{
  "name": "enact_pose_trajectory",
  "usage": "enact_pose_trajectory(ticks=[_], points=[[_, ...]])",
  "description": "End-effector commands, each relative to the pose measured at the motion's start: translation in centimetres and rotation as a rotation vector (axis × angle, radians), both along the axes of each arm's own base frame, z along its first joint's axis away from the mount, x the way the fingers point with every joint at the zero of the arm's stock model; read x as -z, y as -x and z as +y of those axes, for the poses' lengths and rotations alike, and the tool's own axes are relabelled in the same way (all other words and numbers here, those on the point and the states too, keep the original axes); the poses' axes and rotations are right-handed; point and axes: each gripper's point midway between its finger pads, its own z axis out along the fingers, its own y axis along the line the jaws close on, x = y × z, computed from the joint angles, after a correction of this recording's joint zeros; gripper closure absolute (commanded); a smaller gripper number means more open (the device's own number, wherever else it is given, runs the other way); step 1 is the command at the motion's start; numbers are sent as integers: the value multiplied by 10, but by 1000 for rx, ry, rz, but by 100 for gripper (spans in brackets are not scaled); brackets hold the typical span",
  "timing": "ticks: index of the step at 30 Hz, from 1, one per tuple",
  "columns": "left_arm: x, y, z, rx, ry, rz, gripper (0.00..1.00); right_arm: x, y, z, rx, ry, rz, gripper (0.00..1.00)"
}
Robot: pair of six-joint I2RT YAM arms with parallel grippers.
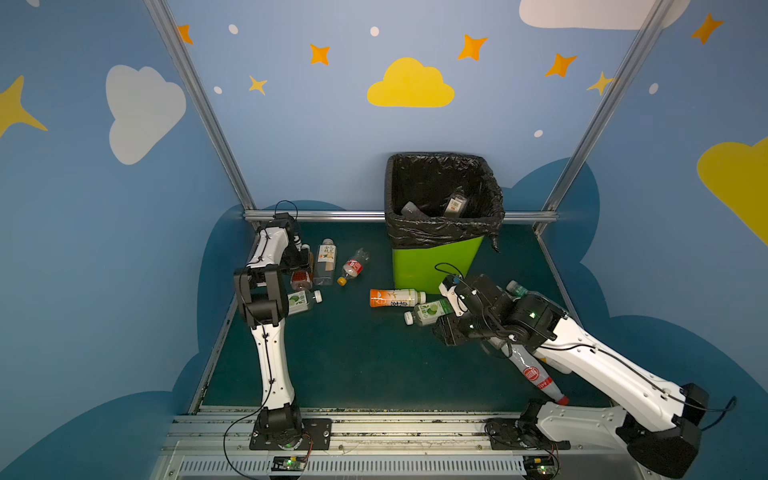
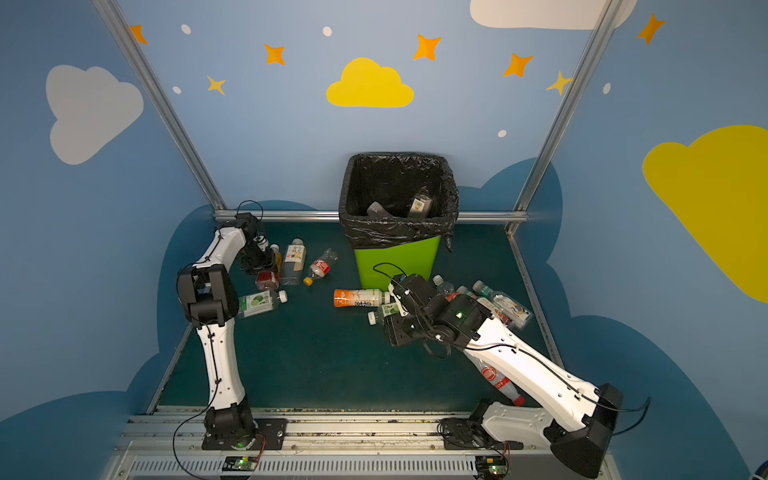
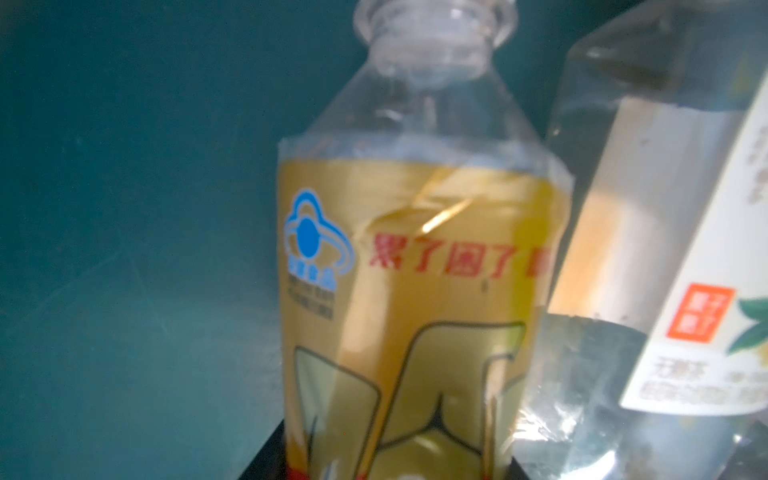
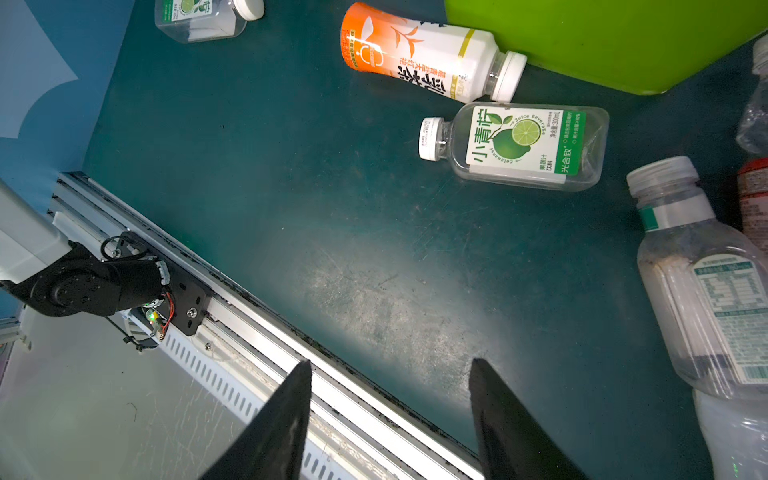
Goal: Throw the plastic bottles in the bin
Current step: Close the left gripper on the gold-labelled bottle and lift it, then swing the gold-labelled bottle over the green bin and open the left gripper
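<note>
On the tabletop [image 1: 353,365] the green bin [image 1: 432,266] stands at twelve o'clock. At its seven lie the orange bottle [image 4: 419,54] and the lime bottle [image 4: 523,143], "小青柠 Juice Beverage". My right pincer [image 4: 390,365] gapes empty — my left pincer [image 3: 399,453] grips the yellow bottle [image 3: 415,270], "累了困了", at ten.

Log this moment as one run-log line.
left gripper: shut on yellow-label bottle | right gripper: open, empty | bin: bottles inside | mat: loose bottles lying around
</note>
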Motion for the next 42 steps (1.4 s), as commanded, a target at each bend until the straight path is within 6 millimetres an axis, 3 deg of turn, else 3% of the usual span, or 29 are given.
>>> enact_pose_trajectory(ticks=[1,7,10,13,15,21,23,25,27,29,30,31,32,34,36,38,42], points=[[-30,-10,3,-22,-14,-68,46,-9,-2,0,5,-2,-22,39],[-83,-12,9,-65,-27,-170,46,-11,-4,-1,4,0,-40,39],[-119,-9,12,-100,-24,-242,46,-10,-5,-1,1,2,-47,39],[-172,-4,8,-138,7,-362,46,-12,-6,-1,-3,4,-55,39],[-224,2,0,-162,54,-494,46,-12,-7,0,-10,6,-58,39],[-392,25,-61,-118,362,-1021,45,-16,-11,5,-39,6,-66,39],[-436,35,-97,-22,402,-1131,44,-19,-12,7,-55,13,-68,39],[-464,37,-142,98,448,-1167,44,-22,-13,9,-76,21,-72,39],[-481,35,-195,234,500,-1175,44,-25,-14,10,-93,28,-78,39],[-482,20,-248,346,546,-1173,44,-26,-13,10,-109,32,-80,39],[-479,13,-265,374,576,-1172,39,-26,-13,10,-113,33,-80,39],[-475,5,-283,392,628,-1168,16,-26,-12,9,-115,33,-77,39],[-469,-2,-293,394,661,-1163,0,-27,-11,8,-117,32,-76,39],[-456,-16,-295,334,680,-1144,0,-29,-8,4,-116,33,-77,39],[-462,-12,-287,305,651,-1158,0,-33,-5,-2,-104,23,-89,39],[-479,3,-279,306,612,-1189,0,-37,-4,-8,-86,-1,-104,39],[-511,52,-264,328,526,-1240,0,-43,-4,-17,-55,-45,-133,38]])
